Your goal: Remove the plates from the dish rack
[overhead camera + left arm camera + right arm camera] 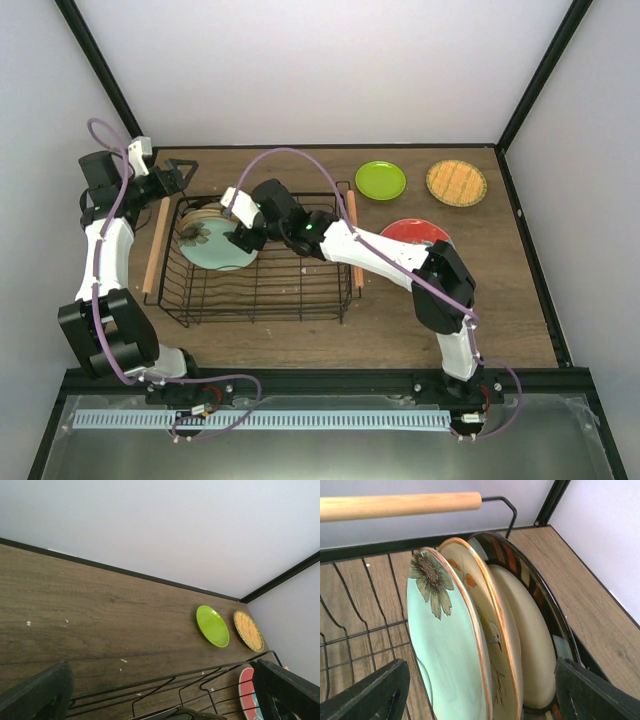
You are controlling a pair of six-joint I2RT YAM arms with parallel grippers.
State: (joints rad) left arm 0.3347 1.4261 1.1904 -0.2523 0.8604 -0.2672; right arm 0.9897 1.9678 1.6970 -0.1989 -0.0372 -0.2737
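The black wire dish rack (290,290) holds three plates upright at its left end: pale teal with a flower (215,248) (447,650), beige with a bird (496,630), and cream (532,645) with a dark striped rim. My right gripper (243,226) (482,700) is open above them, one finger on each side of the stack, touching nothing. My left gripper (176,178) (160,700) is open and empty at the rack's back left corner. On the table lie the lime-green plate (381,180) (212,626), the orange gridded plate (456,183) (248,630) and the red plate (415,231) (246,692).
The rack has a wooden rod handle on its left side (155,245) (400,505) and one on its right side (353,240). My right arm stretches over the rack and partly hides the red plate. Walls close the table at the back and sides.
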